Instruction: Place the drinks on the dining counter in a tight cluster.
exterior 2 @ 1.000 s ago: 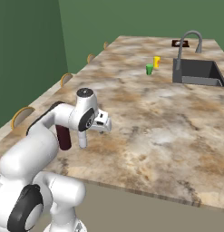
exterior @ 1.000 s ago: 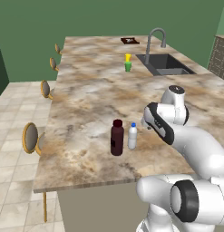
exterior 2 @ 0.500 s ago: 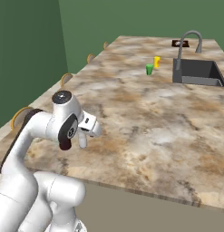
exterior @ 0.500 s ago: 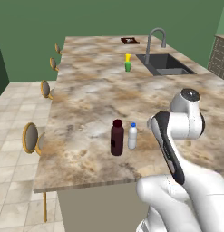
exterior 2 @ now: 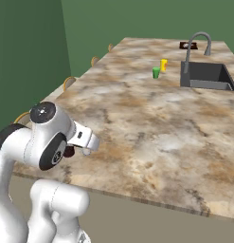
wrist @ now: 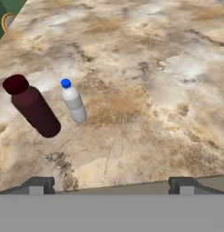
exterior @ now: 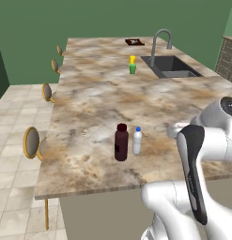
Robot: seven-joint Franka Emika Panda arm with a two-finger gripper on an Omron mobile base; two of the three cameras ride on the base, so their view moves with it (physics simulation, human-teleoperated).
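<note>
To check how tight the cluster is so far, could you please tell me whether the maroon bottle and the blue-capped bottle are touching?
Apart. The hand view shows bare counter between the maroon bottle and the blue-capped bottle, standing side by side.

Arm swung back from the counter, gripper (wrist: 111, 183) now farther from bottles.

Even, flat, fairly bright rendered light, no clear source. Counter (exterior: 103, 98) evenly lit from near edge to far end; no glare on stone. Shadows faint: soft dark patch at base of maroon bottle (exterior: 120, 142) and white bottle (exterior: 137, 140), hand view too. Low-res, soft overall; marble texture smeared, esp. in hand view close up. Faucet (exterior: 160, 40) has only a dull sheen. No obvious edge distortion. Walls plain green, unshaded.
</note>
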